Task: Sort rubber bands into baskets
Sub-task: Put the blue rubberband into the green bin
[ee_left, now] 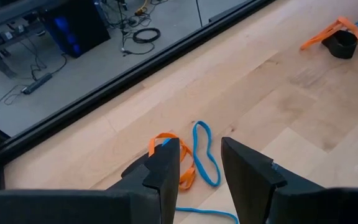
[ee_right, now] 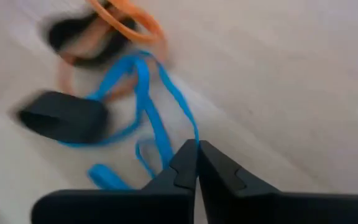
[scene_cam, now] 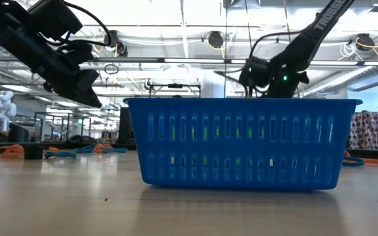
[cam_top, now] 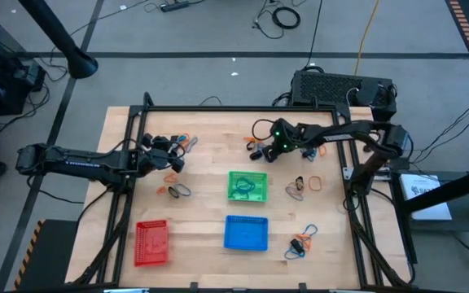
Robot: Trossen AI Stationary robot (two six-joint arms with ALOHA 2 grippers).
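The table (cam_top: 202, 203) is pale wood with a black frame. On it, the green basket (cam_top: 247, 185) holds dark bands; below it in the high view sits the blue basket (cam_top: 245, 233), and left of that the red basket (cam_top: 151, 242). Near the green basket lie orange, blue and black rubber bands (cam_top: 177, 190). A blue band (ee_right: 148, 93) sits at the black right gripper (ee_right: 196, 163).

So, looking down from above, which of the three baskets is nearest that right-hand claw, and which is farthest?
From the right gripper, at the table's far side:
1. The green basket, just in front of it, mid-table.
2. The blue basket, at the near edge, beyond the green one.
3. The red basket, in the near left corner.
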